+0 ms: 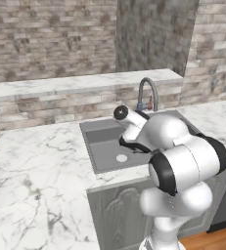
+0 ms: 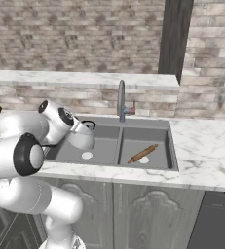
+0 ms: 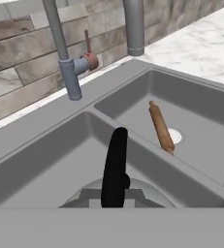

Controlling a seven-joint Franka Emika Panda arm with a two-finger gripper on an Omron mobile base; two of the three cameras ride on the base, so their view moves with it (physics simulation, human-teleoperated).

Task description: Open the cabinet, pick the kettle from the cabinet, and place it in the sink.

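The silver-grey kettle [image 2: 83,138] hangs just above the left basin of the sink [image 2: 171,146], its black arched handle at the end of my hand. My gripper [image 2: 77,128] is shut on that handle. In the hand view the kettle's black handle [image 3: 115,167] rises close in front of the camera, with the metal dome [image 3: 147,193] below it and the left basin wall [image 3: 40,162] behind. The sink's drain [image 1: 121,157] shows left of my arm in the left base view. The cabinet is below the sink.
A brown rolling pin [image 2: 143,153] [image 3: 161,127] lies in the right basin by its drain. The curved faucet [image 2: 121,99] [image 1: 147,93] [image 3: 60,43] stands behind the divider. White marble counter [image 1: 31,166] spreads to both sides, and a dark dishwasher front [image 2: 216,219] is at lower right.
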